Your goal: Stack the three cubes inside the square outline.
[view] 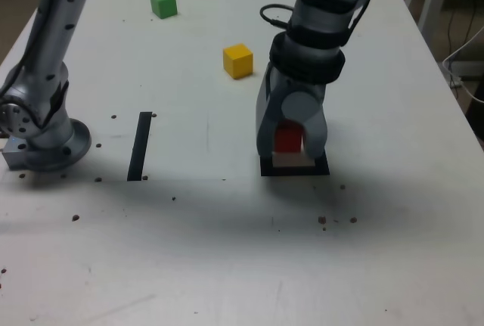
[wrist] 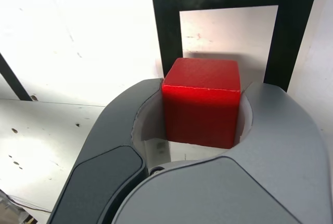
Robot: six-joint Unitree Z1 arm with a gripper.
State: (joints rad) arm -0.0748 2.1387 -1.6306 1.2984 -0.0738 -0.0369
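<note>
A white table, speckled with small dark specks, carries a straight black strip toward the exterior view's left; no writing is legible. The gripper pinches the red cube just above the square outline. The yellow cube and green cube sit apart farther back.

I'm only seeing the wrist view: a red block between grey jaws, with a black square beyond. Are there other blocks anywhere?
Observer: Yes, a yellow cube sits loose on the table, beyond the gripper.
Operator: Only that one?
Observer: A green cube lies farther back, towards the exterior view's left.
Operator: Is my red block over the square?
Observer: The red cube, held in the gripper, is right above the square outline; whether it touches, I cannot tell.
</note>
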